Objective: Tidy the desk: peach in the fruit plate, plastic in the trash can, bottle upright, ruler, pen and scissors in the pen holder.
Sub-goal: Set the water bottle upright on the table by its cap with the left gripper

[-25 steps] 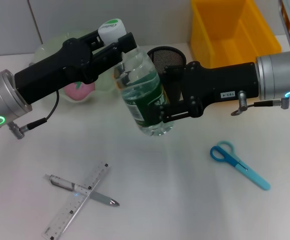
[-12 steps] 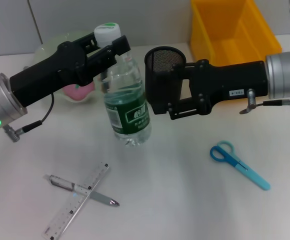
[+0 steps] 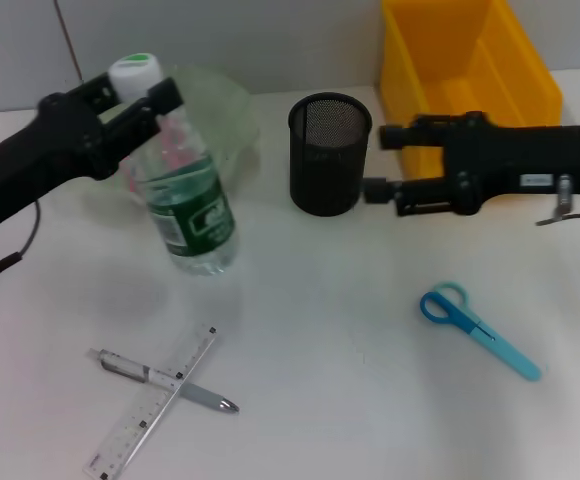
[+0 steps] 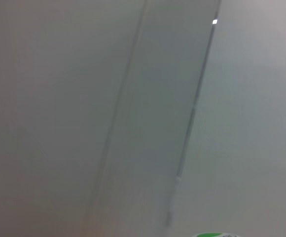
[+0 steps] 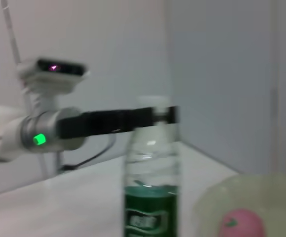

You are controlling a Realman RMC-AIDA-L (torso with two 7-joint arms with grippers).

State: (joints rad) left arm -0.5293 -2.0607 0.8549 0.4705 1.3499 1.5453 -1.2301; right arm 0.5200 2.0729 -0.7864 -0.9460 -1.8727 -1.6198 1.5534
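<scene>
My left gripper [image 3: 135, 88] is shut on the neck of the clear bottle [image 3: 190, 215], just under its green-topped cap. The bottle has a green label and hangs nearly upright, its base above the table in front of the pale green fruit plate [image 3: 225, 105]. The right wrist view shows the bottle [image 5: 150, 173] and the pink peach [image 5: 236, 222] in the plate. My right gripper [image 3: 378, 160] is open and empty beside the black mesh pen holder [image 3: 330, 150]. The blue scissors [image 3: 475, 325] lie at the right. The ruler [image 3: 155, 405] and pen [image 3: 160, 378] lie crossed at the front left. Plastic shows.
A yellow bin [image 3: 470, 50] stands at the back right behind my right arm. The left wrist view shows mostly wall, with the bottle cap [image 4: 214, 235] at its edge. Bare table lies between the bottle and the scissors.
My left gripper carried the bottle left and held it nearly upright in front of the fruit plate. My right gripper drew back right, past the pen holder.
</scene>
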